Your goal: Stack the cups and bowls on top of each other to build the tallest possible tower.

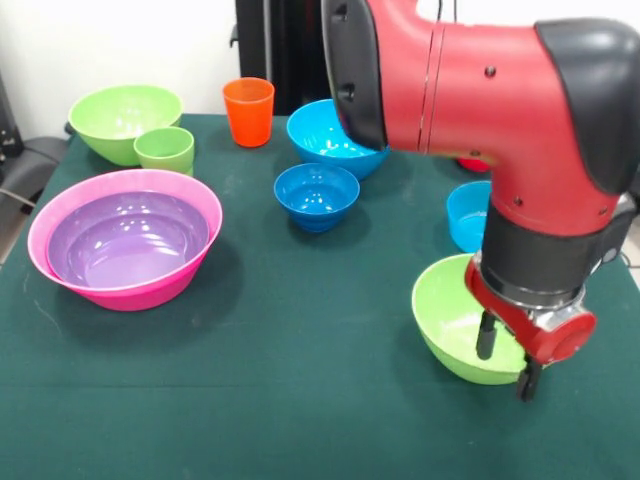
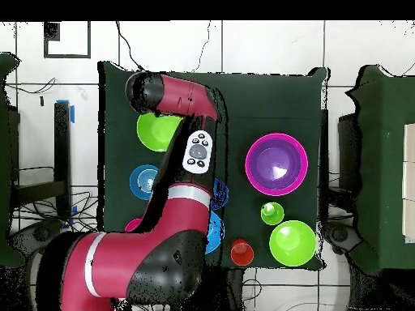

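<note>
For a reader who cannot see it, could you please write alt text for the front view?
A red arm lowers its open gripper over the rim of a lime bowl on a green table. At left a purple bowl sits inside a pink bowl; blue bowls and an orange cup stand behind.

A robot lab: green-clothed table [image 1: 300,400], white tiled floor [image 2: 267,48] with trailing cables [image 2: 36,174].

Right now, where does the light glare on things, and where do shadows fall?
Front view: white glints on the purple bowl nested in the pink bowl, which casts a soft shadow on the table. Overhead view: a glint in the purple bowl again.
</note>
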Robot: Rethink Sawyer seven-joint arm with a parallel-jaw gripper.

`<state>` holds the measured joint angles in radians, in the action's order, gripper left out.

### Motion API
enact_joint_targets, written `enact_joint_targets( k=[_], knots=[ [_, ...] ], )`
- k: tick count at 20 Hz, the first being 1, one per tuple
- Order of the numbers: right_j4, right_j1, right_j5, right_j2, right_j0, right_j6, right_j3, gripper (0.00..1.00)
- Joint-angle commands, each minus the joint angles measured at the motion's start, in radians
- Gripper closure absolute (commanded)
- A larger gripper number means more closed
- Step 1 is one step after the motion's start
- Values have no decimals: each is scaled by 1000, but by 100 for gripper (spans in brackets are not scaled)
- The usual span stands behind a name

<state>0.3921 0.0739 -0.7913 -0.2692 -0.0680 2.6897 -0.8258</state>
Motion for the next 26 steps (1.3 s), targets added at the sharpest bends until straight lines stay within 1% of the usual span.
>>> enact_joint_targets(
  k=[1,6,7,13,14,16,20,26],
  knots=[
    [-10,-70,-14,8,44,141,48,0],
    [3,-106,-18,-3,57,146,81,0],
    [6,-124,-28,-11,60,151,101,0],
    [17,-137,-71,-21,61,158,121,0],
    [21,-138,-72,-28,61,157,120,100],
    [19,-140,-74,-50,54,183,123,100],
    [42,-146,-131,-46,60,183,136,100],
    [42,-134,-151,-61,64,156,139,100]
  ],
)
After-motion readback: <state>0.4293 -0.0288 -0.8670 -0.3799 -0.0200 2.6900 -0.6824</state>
